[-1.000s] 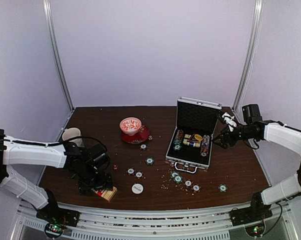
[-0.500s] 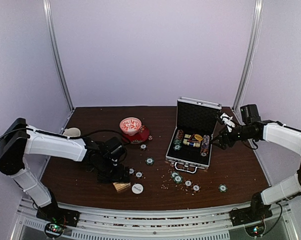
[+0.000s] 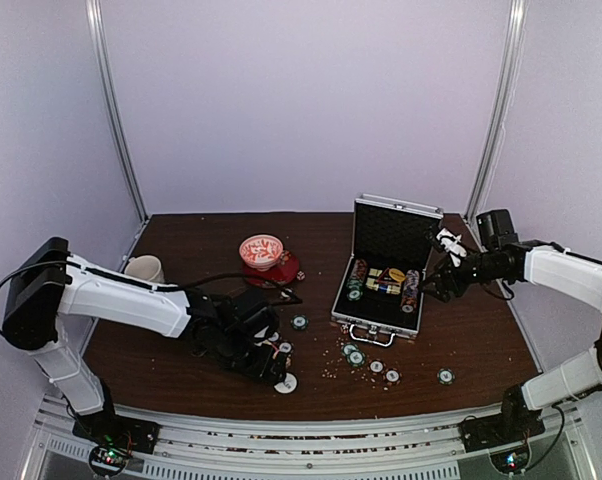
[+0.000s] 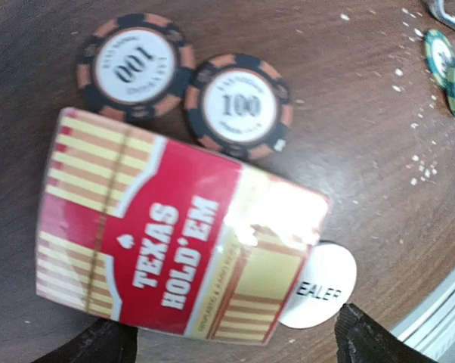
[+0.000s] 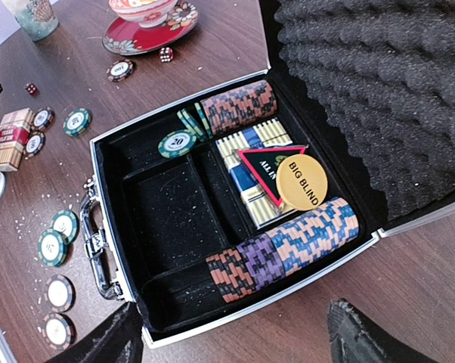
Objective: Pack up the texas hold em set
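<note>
The silver briefcase (image 3: 369,326) stands open at the right, its lid upright. It also shows in the right wrist view (image 5: 250,306), holding chip rows, a blue card deck and a yellow "BIG BLIND" disc (image 5: 301,182). The red-yellow card box (image 4: 174,234) lies on the table just beyond my left gripper's (image 4: 231,342) wide-open fingertips, its corner over the white dealer disc (image 4: 323,291). Two black-orange 100 chips (image 4: 239,104) lie beside it. My left gripper (image 3: 267,362) is low at front centre. My right gripper (image 3: 439,284) hovers open and empty by the case's right side (image 5: 239,340).
Green and white chips (image 3: 352,354) lie in front of the case, one (image 3: 445,376) further right and one (image 3: 299,322) left of it. A red die (image 5: 165,54) lies near the red-white bowl (image 3: 262,250) on its saucer. A patterned paper cup (image 3: 144,269) stands at the far left.
My left arm has swept right along the front of the table, and the card box has moved with it up to the dealer disc. My right gripper has barely shifted.
</note>
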Controlling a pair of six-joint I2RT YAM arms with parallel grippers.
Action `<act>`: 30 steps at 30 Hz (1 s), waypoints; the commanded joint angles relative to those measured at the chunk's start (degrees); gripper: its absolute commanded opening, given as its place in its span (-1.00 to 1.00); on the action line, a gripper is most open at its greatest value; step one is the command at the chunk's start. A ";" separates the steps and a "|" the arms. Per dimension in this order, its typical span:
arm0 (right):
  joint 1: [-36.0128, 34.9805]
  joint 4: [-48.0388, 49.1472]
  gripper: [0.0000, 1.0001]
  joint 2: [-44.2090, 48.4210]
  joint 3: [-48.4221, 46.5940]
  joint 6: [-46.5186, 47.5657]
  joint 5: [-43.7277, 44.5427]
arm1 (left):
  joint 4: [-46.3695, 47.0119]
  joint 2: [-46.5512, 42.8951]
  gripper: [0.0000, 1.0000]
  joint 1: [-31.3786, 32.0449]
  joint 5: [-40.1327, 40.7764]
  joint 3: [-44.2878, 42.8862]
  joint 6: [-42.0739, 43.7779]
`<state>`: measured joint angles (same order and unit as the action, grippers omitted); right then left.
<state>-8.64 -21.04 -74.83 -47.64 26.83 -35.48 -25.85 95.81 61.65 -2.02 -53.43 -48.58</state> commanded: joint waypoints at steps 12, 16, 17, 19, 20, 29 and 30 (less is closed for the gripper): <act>-20.11 -17.00 0.64 -0.67 -14.18 2.10 13.98 | -17.11 -8.07 0.96 -1.57 17.76 -14.08 14.15; -27.01 -19.26 0.63 -5.42 -20.67 -1.38 14.62 | -12.58 -8.14 0.96 -9.27 24.33 -17.29 21.81; -28.69 -19.49 0.63 -7.35 -22.36 -2.37 14.74 | -9.72 -8.29 0.96 -12.00 24.06 -17.09 23.85; -32.73 -19.48 0.62 -11.42 -25.96 -4.15 14.64 | -2.34 -9.00 0.96 -16.30 23.96 -15.90 28.45; -34.71 -19.24 0.61 -13.70 -27.65 -5.08 14.58 | 2.10 -9.24 0.96 -17.79 24.02 -15.09 31.34; -48.98 -11.64 0.56 -29.25 -35.05 -14.14 16.59 | 16.50 -6.03 0.94 -25.15 27.18 -16.12 40.56; -49.94 -11.70 0.57 -31.61 -36.85 -15.08 16.54 | 16.93 -6.61 0.94 -25.85 26.67 -15.60 40.26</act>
<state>-55.24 -35.44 -102.17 -80.49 17.45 -20.91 -16.27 89.19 37.52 22.68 -68.42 -12.21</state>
